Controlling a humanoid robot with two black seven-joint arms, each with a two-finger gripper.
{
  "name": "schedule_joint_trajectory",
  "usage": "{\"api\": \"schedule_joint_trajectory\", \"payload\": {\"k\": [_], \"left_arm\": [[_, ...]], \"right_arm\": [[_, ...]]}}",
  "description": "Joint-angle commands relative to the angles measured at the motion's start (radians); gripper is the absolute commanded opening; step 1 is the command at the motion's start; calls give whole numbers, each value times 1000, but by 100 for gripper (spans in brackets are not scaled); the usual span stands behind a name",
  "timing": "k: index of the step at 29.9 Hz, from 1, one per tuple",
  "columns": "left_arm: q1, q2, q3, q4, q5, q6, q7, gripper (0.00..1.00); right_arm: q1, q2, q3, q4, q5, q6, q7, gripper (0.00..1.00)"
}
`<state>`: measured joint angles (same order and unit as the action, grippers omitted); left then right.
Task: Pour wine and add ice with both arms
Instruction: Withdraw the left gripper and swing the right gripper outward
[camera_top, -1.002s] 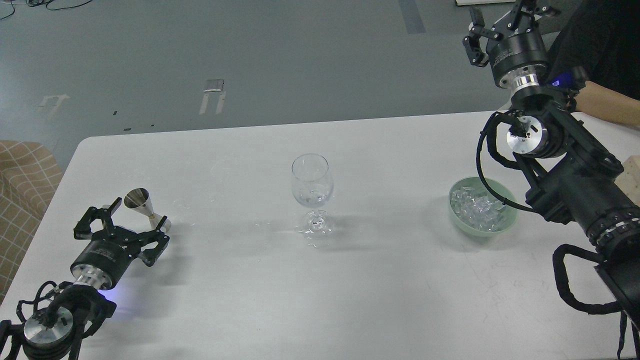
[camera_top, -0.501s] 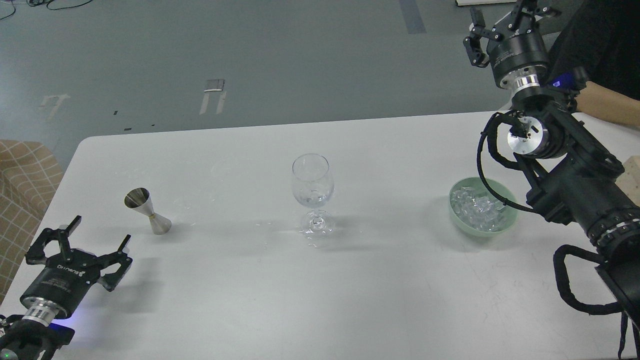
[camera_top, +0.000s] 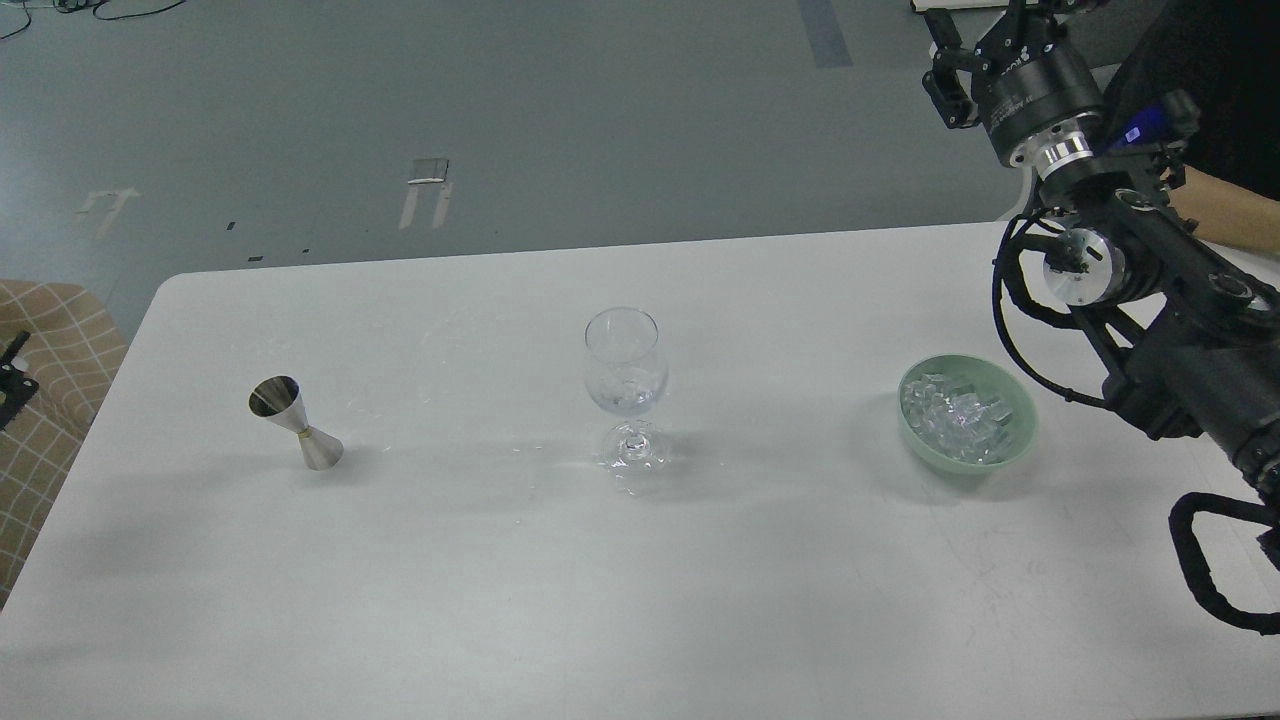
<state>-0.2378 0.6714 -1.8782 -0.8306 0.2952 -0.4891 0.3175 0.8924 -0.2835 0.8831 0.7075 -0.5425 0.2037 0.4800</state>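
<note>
A clear wine glass (camera_top: 625, 372) stands upright at the table's middle, with a little clear wine (camera_top: 626, 398) barely visible at the bottom of its bowl. A steel jigger (camera_top: 293, 421) stands upright and alone at the left. A pale green bowl (camera_top: 1018, 432) at the right holds several clear ice cubes (camera_top: 955, 413). My right gripper (camera_top: 985, 30) is raised high at the top right, beyond the table's far edge and well above the bowl, fingers spread and empty, tips partly cut off by the frame. Of my left arm only a black tip (camera_top: 10, 368) shows at the left edge.
The white table (camera_top: 640, 580) fills the view, with grey floor beyond its far edge. A bare human forearm (camera_top: 1235, 215) reaches in at the right, behind my right arm. A plaid seat (camera_top: 50, 330) stands off the table's left edge.
My left arm has drawn back from beside the jigger, up and left and almost out of view, leaving the jigger standing. My right arm has shifted slightly up and right.
</note>
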Motion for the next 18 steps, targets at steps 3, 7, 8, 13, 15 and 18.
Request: {"api": "schedule_joint_trajectory", "payload": {"k": [3, 7, 8, 13, 15, 18], "left_arm": [[-179, 24, 144, 30, 146, 0, -158, 98], [-273, 10, 257, 28, 191, 0, -236, 98], [-285, 7, 275, 30, 191, 0, -238, 98], [-359, -70, 352, 28, 194, 0, -242, 98], [-364, -84, 366, 27, 193, 0, -242, 98], [-382, -107, 407, 27, 205, 0, -242, 98]], "right_arm": [[-13, -129, -79, 107, -146, -3, -1, 100], [-17, -261, -193, 223, -276, -10, -1, 100], [-17, -285, -213, 246, -301, -15, -1, 100], [-50, -500, -308, 432, -480, -64, -21, 100], [-69, -552, -317, 476, -528, -66, -21, 100], [-144, -678, -320, 599, -672, -81, -23, 100]]}}
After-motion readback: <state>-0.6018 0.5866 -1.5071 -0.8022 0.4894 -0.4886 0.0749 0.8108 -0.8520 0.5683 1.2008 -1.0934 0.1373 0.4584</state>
